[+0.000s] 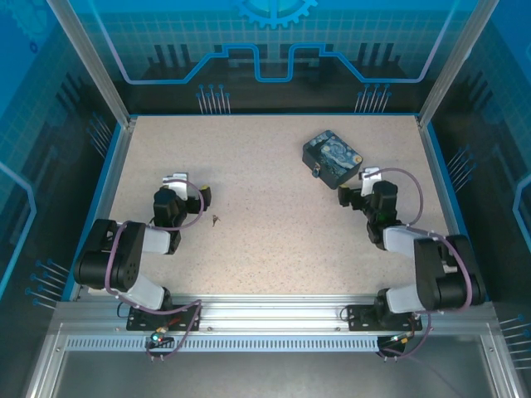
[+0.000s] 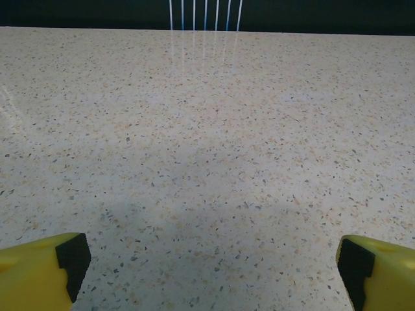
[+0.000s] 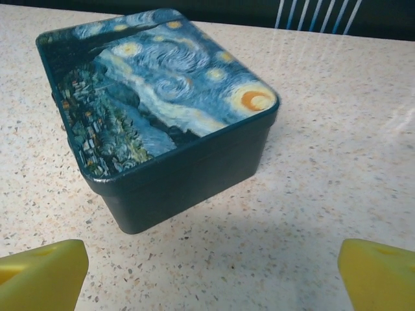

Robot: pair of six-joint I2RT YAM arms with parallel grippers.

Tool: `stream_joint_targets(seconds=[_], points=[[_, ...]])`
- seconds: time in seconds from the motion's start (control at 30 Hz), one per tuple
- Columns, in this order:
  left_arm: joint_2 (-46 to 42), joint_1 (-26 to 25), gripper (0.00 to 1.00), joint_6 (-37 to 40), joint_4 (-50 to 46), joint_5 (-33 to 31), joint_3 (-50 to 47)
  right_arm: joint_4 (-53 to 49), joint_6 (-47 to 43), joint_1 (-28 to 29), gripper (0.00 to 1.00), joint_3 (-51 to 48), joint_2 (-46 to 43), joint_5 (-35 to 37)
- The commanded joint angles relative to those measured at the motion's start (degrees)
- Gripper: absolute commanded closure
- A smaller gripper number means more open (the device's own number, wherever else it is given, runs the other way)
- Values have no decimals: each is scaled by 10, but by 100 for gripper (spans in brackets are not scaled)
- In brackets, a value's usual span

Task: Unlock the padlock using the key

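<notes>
Right wrist view shows the box, which looks hard and smooth, so pinch its dark sides, while the left gripper and right gripper are spread wide, holding nothing.

- Left arm and right arm: black rounded joint housings; pale grey link sections between them
- A purplish cable loops at each wrist; thin wiring trails below the bases
- Left gripper: yellow fingers with black inner pads; right gripper: rounded yellow fingers
</notes>
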Motion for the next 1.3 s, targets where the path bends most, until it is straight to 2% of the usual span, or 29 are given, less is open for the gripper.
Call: stream_joint_targets(seconds=[0.0,0.07,0.2,0.37,0.5,0.7,0.9,1.1,1.27], points=[[-33,-3,1,1,-40,-18,23,-122,49,-12,0,38,-77,22],[-55,-4,1,-3,-83,-29,35,-203,102,-19,0,65,-109,23],[-91,-5,1,-8,-155,-46,60,-330,197,-50,0,123,-130,-25],[-152,-10,1,-32,-233,-49,98,-420,228,-56,0,221,-88,-71],[-190,-15,1,-120,-374,-38,169,-504,246,-56,0,353,6,-78],[-193,-41,1,-244,-588,-9,274,-601,266,-57,0,551,170,-104],[-173,-103,1,-265,-671,38,318,-684,272,-57,0,754,336,-147],[-149,-176,1,-280,-688,49,338,-752,277,-57,0,929,479,-159],[-126,-230,1,-296,-701,46,360,-784,284,-53,0,1062,596,-201]])
